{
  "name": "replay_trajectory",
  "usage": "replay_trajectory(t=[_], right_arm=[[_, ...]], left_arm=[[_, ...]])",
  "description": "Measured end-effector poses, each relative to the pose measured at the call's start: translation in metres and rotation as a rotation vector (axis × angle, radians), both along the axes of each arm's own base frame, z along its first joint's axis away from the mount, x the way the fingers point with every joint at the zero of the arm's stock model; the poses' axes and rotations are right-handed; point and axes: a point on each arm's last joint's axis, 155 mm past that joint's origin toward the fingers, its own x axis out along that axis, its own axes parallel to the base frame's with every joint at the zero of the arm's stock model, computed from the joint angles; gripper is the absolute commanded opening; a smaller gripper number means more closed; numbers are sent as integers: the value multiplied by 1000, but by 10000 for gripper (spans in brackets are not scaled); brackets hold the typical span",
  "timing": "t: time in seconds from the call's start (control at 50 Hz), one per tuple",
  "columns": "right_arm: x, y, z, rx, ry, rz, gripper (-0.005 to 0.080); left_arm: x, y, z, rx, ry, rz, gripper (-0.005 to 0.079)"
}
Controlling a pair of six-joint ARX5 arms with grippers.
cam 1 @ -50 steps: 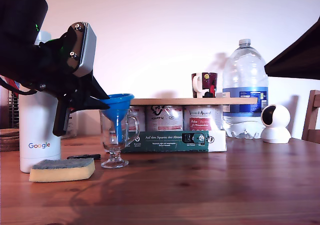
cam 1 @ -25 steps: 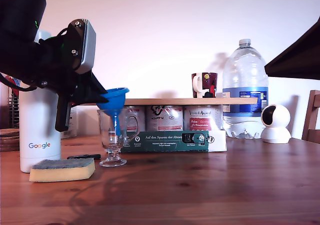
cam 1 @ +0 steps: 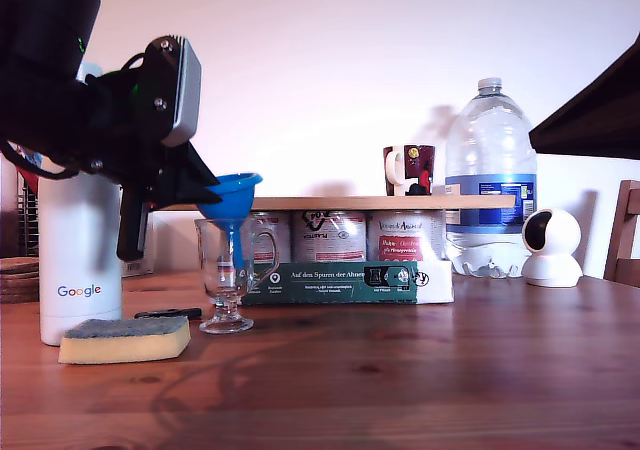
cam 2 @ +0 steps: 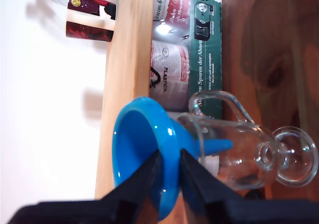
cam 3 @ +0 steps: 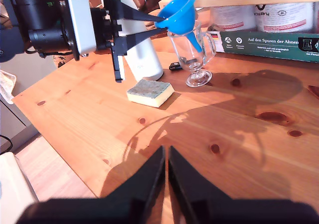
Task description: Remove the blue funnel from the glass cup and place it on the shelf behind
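In the exterior view, my first gripper (cam 1: pixel 205 198) pinches the blue funnel's (cam 1: pixel 233 196) rim, tilted, spout inside the glass cup (cam 1: pixel 227 275) on the table (cam 1: pixel 400 370); the shelf (cam 1: pixel 390 202) sits behind on jars (cam 1: pixel 330 236); my second gripper (cam 3: pixel 166 176) has its jaws closed on nothing.

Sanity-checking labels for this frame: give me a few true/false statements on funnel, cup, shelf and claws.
1. My first gripper has its claw shut on the blue funnel rim. True.
2. The funnel's spout is fully out of the glass cup. False: its tip is still inside the cup.
3. The funnel already rests on the shelf. False: it hangs tilted over the cup.
4. A dark red mug stands on the shelf. True.
5. My second gripper holds the sponge. False: it holds nothing, claw shut above the table.
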Motion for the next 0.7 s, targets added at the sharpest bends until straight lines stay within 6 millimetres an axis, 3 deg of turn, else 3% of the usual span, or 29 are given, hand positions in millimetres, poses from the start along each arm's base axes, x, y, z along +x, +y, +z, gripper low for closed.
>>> replay_trajectory(t=[0.18,0.44,0.7], right_arm=[[0,0,0,0,0,0,-10],[0,0,0,0,0,1,-10],[0,0,0,0,0,1,-10]], left_arm=[[-3,5,21,-12,-35,18,-20],[-10,10,30,-5,-25,24,-20],[-22,16,74,-47,-106,24,-20]])
